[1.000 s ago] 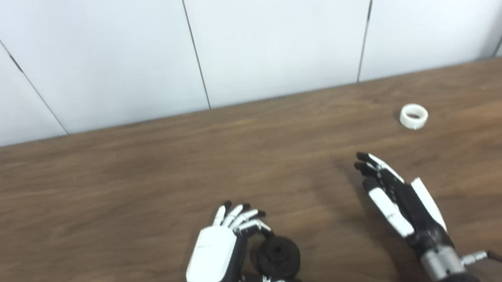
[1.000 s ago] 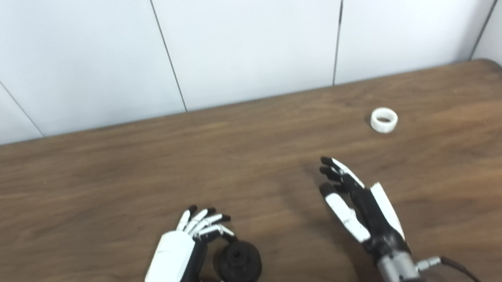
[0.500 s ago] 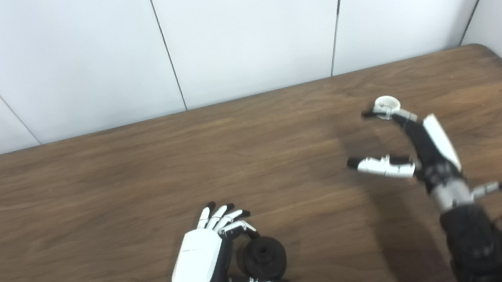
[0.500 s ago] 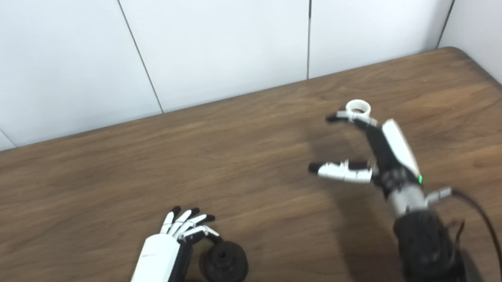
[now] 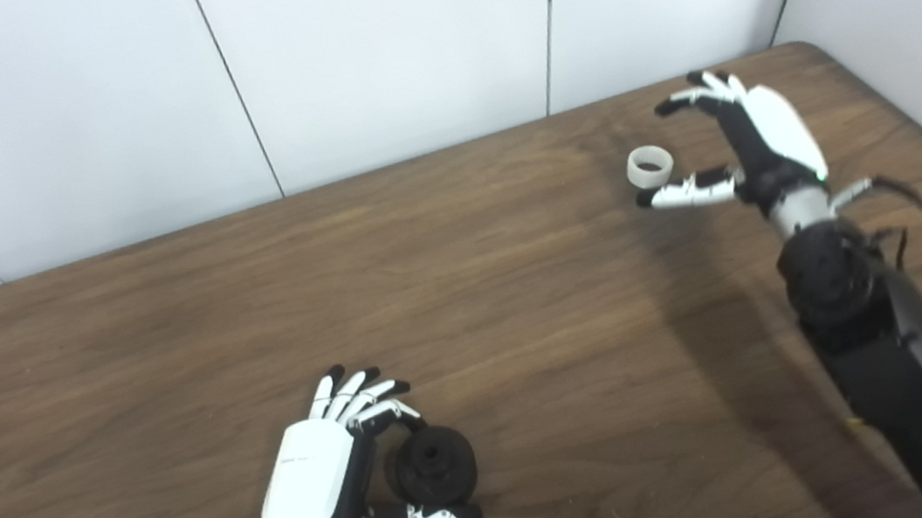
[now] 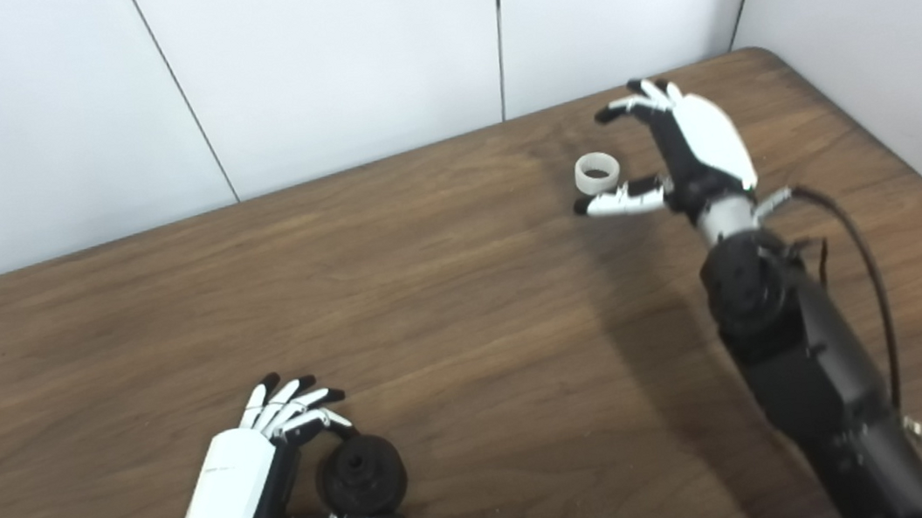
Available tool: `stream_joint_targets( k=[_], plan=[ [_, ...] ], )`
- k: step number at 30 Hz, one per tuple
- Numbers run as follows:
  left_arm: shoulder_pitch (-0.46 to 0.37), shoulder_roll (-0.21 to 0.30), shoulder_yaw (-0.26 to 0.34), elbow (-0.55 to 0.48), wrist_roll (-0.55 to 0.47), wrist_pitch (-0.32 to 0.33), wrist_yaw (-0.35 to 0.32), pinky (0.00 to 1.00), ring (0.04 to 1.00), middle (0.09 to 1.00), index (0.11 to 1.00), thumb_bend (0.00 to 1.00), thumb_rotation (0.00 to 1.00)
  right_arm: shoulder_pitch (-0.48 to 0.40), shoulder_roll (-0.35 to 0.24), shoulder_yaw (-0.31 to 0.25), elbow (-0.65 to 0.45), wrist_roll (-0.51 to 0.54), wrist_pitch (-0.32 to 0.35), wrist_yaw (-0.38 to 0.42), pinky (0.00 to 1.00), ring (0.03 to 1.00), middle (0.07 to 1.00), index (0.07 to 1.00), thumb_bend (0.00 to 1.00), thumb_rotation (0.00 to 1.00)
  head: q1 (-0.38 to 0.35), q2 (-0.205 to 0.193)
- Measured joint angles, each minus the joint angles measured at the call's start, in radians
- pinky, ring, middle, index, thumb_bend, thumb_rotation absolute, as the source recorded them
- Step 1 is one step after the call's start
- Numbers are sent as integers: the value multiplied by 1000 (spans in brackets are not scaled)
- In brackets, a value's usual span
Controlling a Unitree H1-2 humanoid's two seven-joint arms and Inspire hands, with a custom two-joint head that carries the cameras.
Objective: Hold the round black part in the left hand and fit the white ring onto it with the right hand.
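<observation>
You have a brown wooden table [image 5: 171, 330] backed by white wall panels [image 5: 365, 51]. Your left hand [image 5: 321, 479] at the near edge is closed around the round black part [image 5: 435, 466], thumb beneath it. Your right hand [image 5: 741, 141] is spread and empty at the far right, with the white ring [image 5: 649, 166] lying on the table between its fingers [image 5: 692, 97] and thumb, just beside the thumb.

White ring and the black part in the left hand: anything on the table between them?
Nothing: both eye views show only bare wooden table between the white ring and the black part.
</observation>
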Motion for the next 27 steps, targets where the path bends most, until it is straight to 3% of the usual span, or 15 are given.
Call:
stream_joint_targets(
  k=[6,13,27],
  plan=[
    [9,4,11,-4,-2,-5,-3,1000,910,798,484,525,55,-70,-46,30,118,-34,58,46,1000,1000,976,756,778,231,-26,2],
    [12,10,16,-6,-7,-9,-10,1000,907,796,484,525,55,-147,-66,77,232,-38,65,85,1000,1000,979,753,800,229,-43,3],
    [18,15,19,-15,-8,-9,-17,1000,910,795,484,525,56,-243,-59,100,319,-113,98,227,976,1000,968,752,849,310,-51,11]
  ],
)
